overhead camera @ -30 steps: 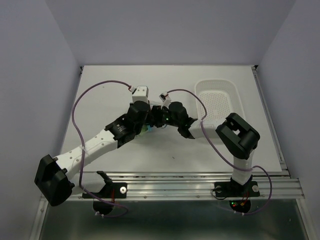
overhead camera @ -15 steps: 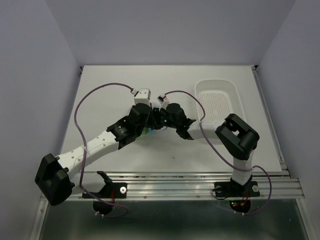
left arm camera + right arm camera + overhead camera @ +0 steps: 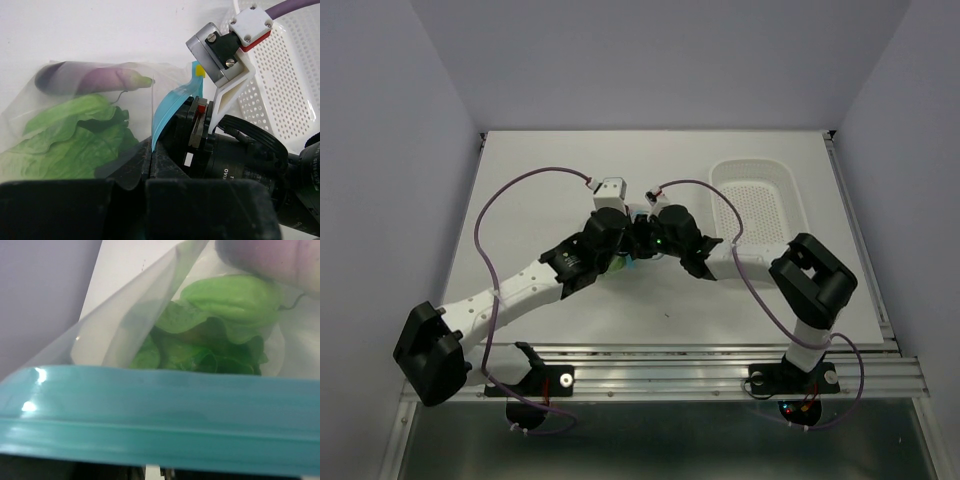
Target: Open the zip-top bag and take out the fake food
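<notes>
- The left gripper reaches from the near left to the middle of the desk; its jaws are closed on the edge of the zip-top bag, with the lower end of the teal zip strip running down into the seam between them
- The right gripper comes in from the right and meets the left one tip to tip; in the left wrist view its black front sits against the zip strip, but its fingertips are hidden there and in its own wrist view, so I cannot tell whether its jaws are clamped or apart
- The zip strip stands on edge between the two grippers and curves up to a small yellow tab; in the right wrist view it fills the bottom as a wide teal band
- The bag is at the middle of the desk beneath the two wrists, and from above only a sliver of green and teal shows
- Both toys are inside the bag: the toy aubergine, dark purple with a green stem, lies on the side away from the left jaws, and the toy lettuce sits between it and those jaws, touching it
- The white perforated basket sits on the far right of the desk, apart from the bag
</notes>
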`<act>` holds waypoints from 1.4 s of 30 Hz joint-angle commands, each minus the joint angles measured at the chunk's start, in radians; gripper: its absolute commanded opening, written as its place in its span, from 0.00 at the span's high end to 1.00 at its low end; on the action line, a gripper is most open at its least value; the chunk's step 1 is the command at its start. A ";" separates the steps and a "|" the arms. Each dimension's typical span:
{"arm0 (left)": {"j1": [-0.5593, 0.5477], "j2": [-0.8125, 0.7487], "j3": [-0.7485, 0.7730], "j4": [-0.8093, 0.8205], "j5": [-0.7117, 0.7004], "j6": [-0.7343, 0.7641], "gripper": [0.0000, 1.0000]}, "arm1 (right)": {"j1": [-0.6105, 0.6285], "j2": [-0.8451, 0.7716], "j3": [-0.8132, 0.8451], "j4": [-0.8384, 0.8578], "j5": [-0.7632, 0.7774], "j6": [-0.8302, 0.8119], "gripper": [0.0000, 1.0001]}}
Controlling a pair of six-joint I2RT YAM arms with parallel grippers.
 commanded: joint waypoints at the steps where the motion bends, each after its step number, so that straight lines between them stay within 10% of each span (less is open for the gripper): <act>1: 0.012 0.031 0.003 0.006 -0.073 0.001 1.00 | 0.018 -0.126 0.004 0.045 -0.027 -0.048 0.99; 42: 0.017 0.002 0.035 0.000 -0.085 0.032 1.00 | -0.014 -0.293 0.138 -0.276 0.085 -0.177 0.99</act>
